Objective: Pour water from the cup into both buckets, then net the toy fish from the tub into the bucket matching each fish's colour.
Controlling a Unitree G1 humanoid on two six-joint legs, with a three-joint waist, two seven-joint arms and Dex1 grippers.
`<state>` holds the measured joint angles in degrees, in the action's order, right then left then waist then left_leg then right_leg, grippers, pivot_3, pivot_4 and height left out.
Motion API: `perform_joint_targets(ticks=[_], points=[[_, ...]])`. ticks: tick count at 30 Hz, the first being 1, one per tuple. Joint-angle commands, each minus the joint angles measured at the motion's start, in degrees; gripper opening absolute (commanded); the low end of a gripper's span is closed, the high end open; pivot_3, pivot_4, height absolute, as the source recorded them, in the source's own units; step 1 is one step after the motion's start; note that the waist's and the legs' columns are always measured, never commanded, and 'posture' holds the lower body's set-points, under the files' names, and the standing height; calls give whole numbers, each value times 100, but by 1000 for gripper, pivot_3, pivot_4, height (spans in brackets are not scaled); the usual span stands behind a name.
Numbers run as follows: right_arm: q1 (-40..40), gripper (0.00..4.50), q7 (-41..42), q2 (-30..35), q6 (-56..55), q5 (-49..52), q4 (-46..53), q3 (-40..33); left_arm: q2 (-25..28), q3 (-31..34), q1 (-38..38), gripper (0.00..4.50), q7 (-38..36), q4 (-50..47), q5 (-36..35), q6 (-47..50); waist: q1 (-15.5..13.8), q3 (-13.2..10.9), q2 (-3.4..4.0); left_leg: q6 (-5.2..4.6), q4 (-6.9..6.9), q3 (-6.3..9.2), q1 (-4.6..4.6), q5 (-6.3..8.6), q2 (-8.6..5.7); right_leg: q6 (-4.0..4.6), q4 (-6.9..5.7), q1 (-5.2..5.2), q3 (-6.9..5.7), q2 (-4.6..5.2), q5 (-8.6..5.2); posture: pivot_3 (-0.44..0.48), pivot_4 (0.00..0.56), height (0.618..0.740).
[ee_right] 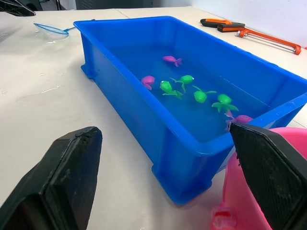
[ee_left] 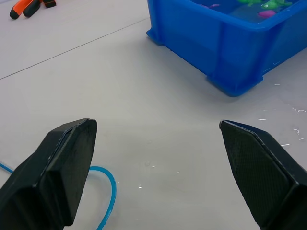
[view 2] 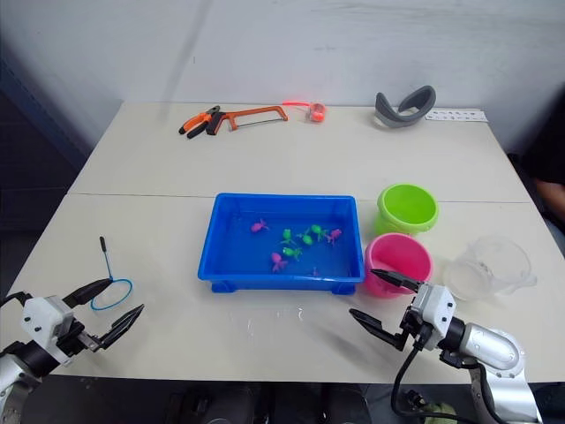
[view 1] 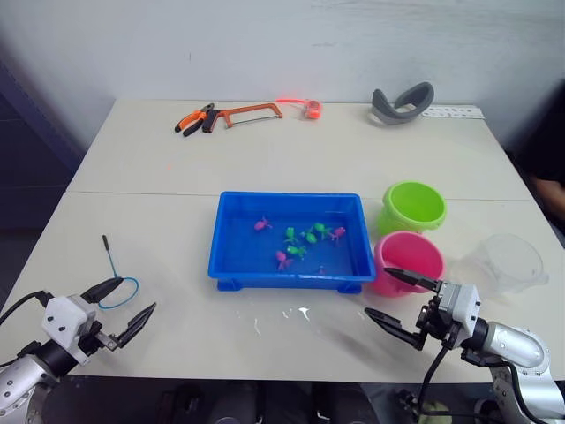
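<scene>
Left eye view shows the shallow bright blue plastic tub (view 1: pixel 288 240) mid-tabletop with water and the tiny pink and green toy fish (view 1: pixel 300 238) all inside it, so no netting is done yet. The lime green bucket (view 1: pixel 413 207) and pink bucket (view 1: pixel 408 262) stand just right of the tub, the clear plastic cup (view 1: pixel 508 262) near them, upright; whether water has been poured I cannot tell. The small blue-rimmed net (view 1: pixel 117 283) lies on the white tabletop (view 1: pixel 159 159) left of the tub. The left gripper (view 1: pixel 124 308) hovers spread wide and empty beside the net; the right gripper (view 1: pixel 404 303) is likewise released beside the pink bucket.
</scene>
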<state>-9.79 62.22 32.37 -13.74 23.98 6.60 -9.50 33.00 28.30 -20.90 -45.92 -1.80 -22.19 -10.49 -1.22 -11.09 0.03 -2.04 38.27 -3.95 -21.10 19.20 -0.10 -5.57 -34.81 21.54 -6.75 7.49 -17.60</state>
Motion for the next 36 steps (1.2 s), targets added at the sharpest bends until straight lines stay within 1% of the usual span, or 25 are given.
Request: perform_joint_targets(ticks=[1, 2, 4, 5, 7, 11, 15, 18, 20, 24, 28, 31, 33, 35, 36], points=[[72, 4500, -50, -2, -70, 115, 64, -80, 42, 45, -162, 4447, -201, -283, -309, 178, 0, 0, 0, 0, 0, 0, 0, 0, 0, 0, 0, 0, 0, 0, 0, 0, 150, 740], [104, 4500, -73, -6, -28, 162, 58, -99, 75, 42, -225, 4447, -358, -399, -562, 385, 2, 0, 0, 0, 0, 0, 0, 0, 0, 0, 0, 0, 0, 0, 0, 0, 150, 740], [131, 4500, -92, 11, 51, 239, 59, -136, 193, 98, -323, 4447, -761, -722, -1346, 1052, 10, 0, -1, 0, 1, 0, -1, 0, 0, 0, 0, 0, 2, 1, 0, 0, 150, 740], [123, 4500, -84, 29, 64, 264, 64, -155, 224, 124, -357, 4447, -847, -846, -1553, 1249, 10, 0, 0, 0, 1, 1, 0, 0, 1, 0, 1, 0, 2, 1, 0, 0, 150, 740], [91, 4500, -90, 60, 121, 326, 102, -205, 241, 171, -328, 4447, -826, -1052, -1712, 1439, -1, -1, 3, 2, 1, 2, 1, -1, 2, 0, -1, 0, 2, 1, 0, 0, 150, 740], [-15, 4500, -154, 119, 210, 406, 242, -341, 345, 7, 14, 4447, -751, -1675, -1999, 1861, -21, -1, 2, 2, 3, 4, -1, -2, 0, 0, 1, -2, 1, 2, 0, 0, 150, 740], [-346, 4500, -428, 101, 328, 508, 614, -626, 545, -637, 698, 4447, -766, -2291, -2166, 2420, -23, 1, 9, 1, 5, 4, 0, -4, -3, 0, -5, -5, 2, 2, 0, 0, 150, 740], [-860, 4500, -851, -55, 190, 465, 1031, -1101, 546, -1028, 1297, 4447, -721, -2427, -2262, 2714, -19, 4, 16, 3, 1, 3, -1, -7, -6, 0, -23, -5, 1, -1, 0, 0, 150, 740], [-1389, 4500, -1187, -222, 252, 625, 1410, -1614, 408, -1209, 1782, 4447, -539, -2438, -2565, 3019, -27, 4, 19, 8, 1, 3, -1, -11, -4, 0, -27, -4, -1, -9, 0, 0, 150, 740], [-2478, 4500, -1752, -763, 224, 825, 2032, -2461, 315, -1800, 2632, 4447, -893, -2023, -2412, 3190, -42, 7, 22, 8, 0, 4, -2, -17, -7, -1, -28, -6, -1, -12, 0, 0, 150, 740], [-3427, 4500, -2316, -1673, 9, 969, 2489, -3013, 201, -2298, 3219, 4447, -1285, -1631, -2194, 3151, -19, 14, 34, 12, -4, -1, 5, -19, -7, -3, -26, -4, 10, -18, 0, 0, 150, 740], [-3951, 4500, -2496, -2185, -118, 975, 2610, -3182, 114, -2549, 3460, 4447, -1456, -1483, -1982, 3041, 2, 23, 48, 19, -14, -5, 9, -18, -5, -5, -25, 1, 24, -23, -2, 0, 150, 740], [-4282, 4500, -2593, -2493, -75, 969, 2680, -3082, 0, -2652, 3633, 4447, -1492, -1354, -1911, 3014, 11, 25, 52, 23, -17, -11, 13, -16, -2, -4, -21, 2, 35, -27, -3, 0, 150, 740], [-4412, 4500, -2759, -2648, -7, 850, 2693, -3009, -100, -2753, 3744, 4447, -1479, -1336, -1829, 2997, 16, 25, 52, 32, -18, -13, 16, -10, -2, -5, -17, 4, 42, -25, -5, 0, 150, 740], [-4339, 4500, -2922, -2647, 114, 843, 2666, -2982, -139, -2796, 3765, 4447, -1464, -1353, -1784, 2998, 24, 25, 52, 40, -18, -13, 16, -5, -1, -4, -16, 5, 44, -24, -5, 0, 150, 740]])
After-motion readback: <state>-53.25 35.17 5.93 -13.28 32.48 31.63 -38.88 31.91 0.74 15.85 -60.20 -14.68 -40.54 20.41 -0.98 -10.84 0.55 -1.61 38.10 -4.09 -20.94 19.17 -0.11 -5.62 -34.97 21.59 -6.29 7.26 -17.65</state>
